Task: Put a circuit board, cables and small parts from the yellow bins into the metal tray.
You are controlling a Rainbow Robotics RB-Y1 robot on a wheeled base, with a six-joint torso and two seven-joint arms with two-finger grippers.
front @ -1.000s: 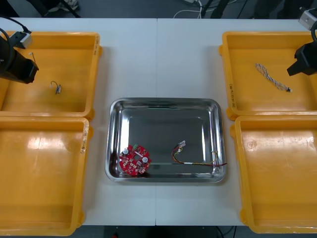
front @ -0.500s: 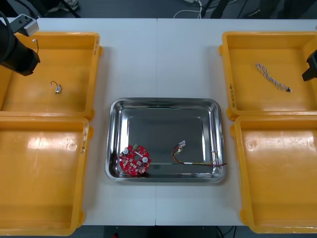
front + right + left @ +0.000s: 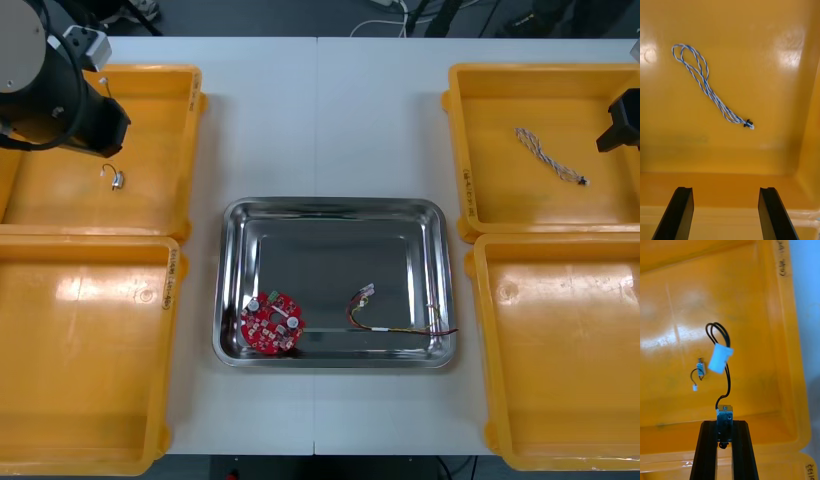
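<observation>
As the left arm swings right across the far left bin (image 3: 150, 72), the left gripper (image 3: 724, 423) is clamped on a small metal part (image 3: 724, 415) trailing a black cable (image 3: 728, 380), carrying it toward the metal tray (image 3: 330, 204). The right gripper (image 3: 726, 193), fingers apart, hangs over the blue and white cable (image 3: 707, 88) lying in the far right bin (image 3: 520, 70).

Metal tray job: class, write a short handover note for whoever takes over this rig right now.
Left gripper: shut on a small metal part with a black cable, held over the far left bin.
Right gripper: open, above the blue and white cable in the far right bin.
Done: circuit board and red and yellow cable lie in the tray.
Left to do: bring over the held part, the blue and white cable, and a second small part lying in the far left bin.
</observation>
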